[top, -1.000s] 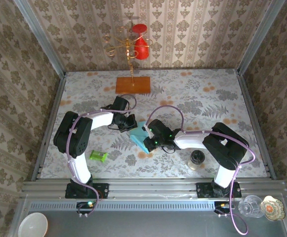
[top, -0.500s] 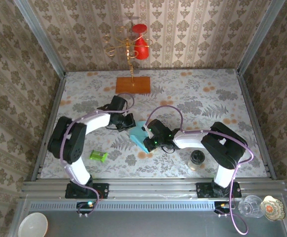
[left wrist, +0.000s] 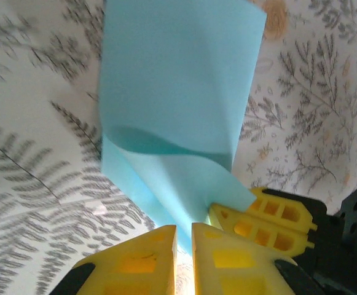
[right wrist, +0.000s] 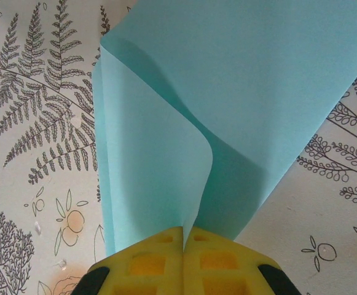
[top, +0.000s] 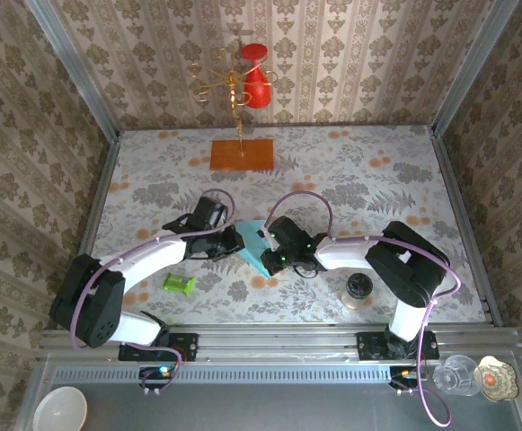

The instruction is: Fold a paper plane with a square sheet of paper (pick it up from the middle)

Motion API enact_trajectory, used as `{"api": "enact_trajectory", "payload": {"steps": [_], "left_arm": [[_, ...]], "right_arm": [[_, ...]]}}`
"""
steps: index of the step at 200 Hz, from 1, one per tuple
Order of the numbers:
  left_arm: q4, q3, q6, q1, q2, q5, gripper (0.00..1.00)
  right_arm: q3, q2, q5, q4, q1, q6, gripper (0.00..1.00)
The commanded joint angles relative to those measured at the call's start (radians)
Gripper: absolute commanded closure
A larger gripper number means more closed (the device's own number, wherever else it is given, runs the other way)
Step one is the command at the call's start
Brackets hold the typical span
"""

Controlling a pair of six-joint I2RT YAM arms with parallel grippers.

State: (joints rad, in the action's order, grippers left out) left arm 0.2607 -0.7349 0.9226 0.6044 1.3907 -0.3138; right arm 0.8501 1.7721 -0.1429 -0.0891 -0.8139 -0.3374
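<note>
The square sheet of paper (top: 253,244) is light blue and bent into a loose fold at mid-table. My right gripper (top: 268,256) is shut on its near edge; in the right wrist view the yellow fingers (right wrist: 147,261) pinch the folded paper (right wrist: 239,80) at the gripper (right wrist: 183,232). My left gripper (top: 231,242) sits just left of the sheet. In the left wrist view its jaws (left wrist: 184,228) stand a narrow gap apart with nothing between them, the paper (left wrist: 172,92) just beyond their tips. The right gripper's fingers (left wrist: 270,215) hold the sheet's corner there.
An orange wooden board (top: 242,155) lies at the back, under a gold stand with red pieces (top: 243,85). A small green packet (top: 179,284) lies near the left arm. A dark-lidded jar (top: 358,289) stands by the right arm's base. Walls close in three sides.
The left arm has swung up and toward me, bringing its gripper closer to the paper's left side, and its jaws have parted slightly. The right gripper and paper have stayed put.
</note>
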Motion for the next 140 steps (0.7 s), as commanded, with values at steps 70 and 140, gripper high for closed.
{"api": "enact_trajectory", "payload": {"steps": [70, 140], "left_arm": [[-0.119, -0.02, 0.074, 0.068, 0.156, -0.041, 0.88], [-0.15, -0.013, 0.066, 0.067, 0.16, -0.031, 0.88]], "right_arm": [[0.007, 0.013, -0.01, 0.026, 0.006, 0.002, 1.0], [0.003, 0.013, -0.011, 0.02, 0.007, 0.002, 1.0]]}}
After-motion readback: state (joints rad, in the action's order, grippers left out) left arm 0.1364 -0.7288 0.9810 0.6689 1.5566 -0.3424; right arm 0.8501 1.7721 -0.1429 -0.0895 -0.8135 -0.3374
